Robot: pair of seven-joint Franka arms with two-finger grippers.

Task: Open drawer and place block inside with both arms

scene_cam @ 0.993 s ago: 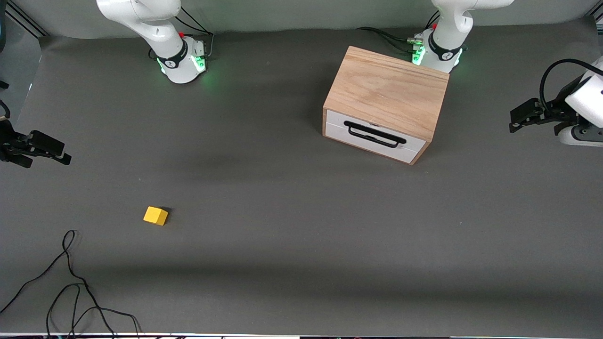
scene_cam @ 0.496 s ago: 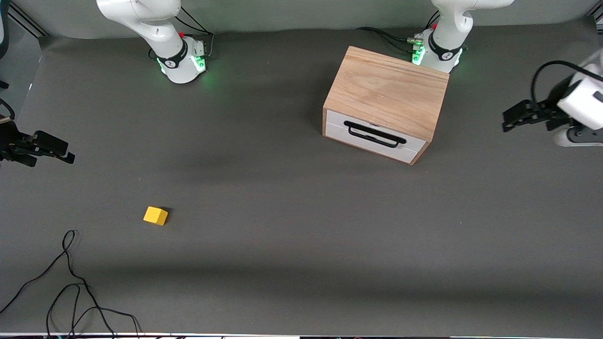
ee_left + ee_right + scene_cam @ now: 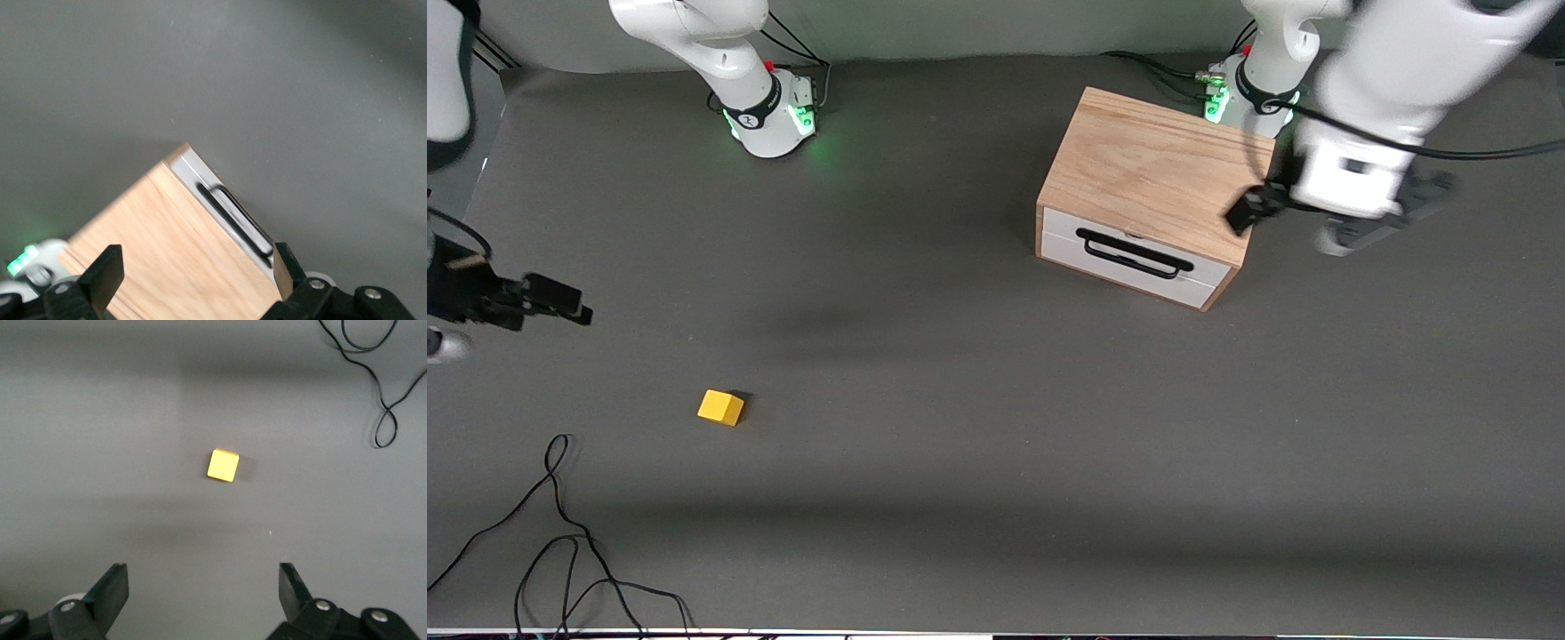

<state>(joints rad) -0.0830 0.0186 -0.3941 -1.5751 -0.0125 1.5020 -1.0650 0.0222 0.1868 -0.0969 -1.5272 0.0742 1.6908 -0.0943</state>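
Note:
The light wooden cabinet (image 3: 1156,173) stands near the left arm's base. Its drawer (image 3: 1129,262) is shut, white front and black handle (image 3: 1134,253) facing the front camera. The yellow block (image 3: 720,407) lies on the mat toward the right arm's end, nearer the front camera. My left gripper (image 3: 1240,216) is open and empty over the cabinet's top at its left-arm-end edge. In the left wrist view the gripper (image 3: 197,257) frames the wooden top (image 3: 173,253) with the handle (image 3: 233,213) beside it. My right gripper (image 3: 574,307) is open and empty over the mat; its wrist view shows the gripper (image 3: 203,572) and the block (image 3: 223,465).
A loose black cable (image 3: 560,533) curls on the mat near the front edge at the right arm's end; it also shows in the right wrist view (image 3: 377,380). The grey mat (image 3: 960,400) covers the table.
My left arm has swung in from the table's end to over the cabinet's edge. My right gripper has moved a little toward the block. Block and cabinet have not moved.

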